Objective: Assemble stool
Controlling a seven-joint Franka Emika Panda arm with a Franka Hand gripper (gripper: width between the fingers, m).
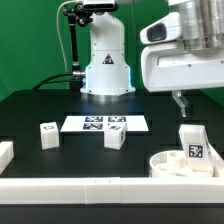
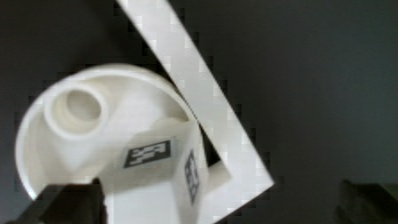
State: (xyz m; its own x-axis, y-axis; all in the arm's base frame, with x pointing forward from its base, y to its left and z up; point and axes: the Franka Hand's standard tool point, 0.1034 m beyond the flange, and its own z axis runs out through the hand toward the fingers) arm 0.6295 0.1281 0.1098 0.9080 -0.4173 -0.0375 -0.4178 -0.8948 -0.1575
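- I saw one short, blocky white plastic leg (image 1: 192, 148) standing on the round, thick white seat (image 1: 160, 166); I judged it the only one fitted.
- A second tagged leg (image 1: 115, 139) and a third leg (image 1: 48, 135) sat loose on the black worktop (image 1: 30, 110), well apart from that seat.
- The jaws hung wide above the seat, holding nothing.

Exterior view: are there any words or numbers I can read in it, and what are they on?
No words or numbers can be read anywhere.
Marker board: black-and-white square patterns, not letters.
Stool leg: its tag is a square pattern too, with no letters.
Robot base: it has a small dark mark, too small to read.
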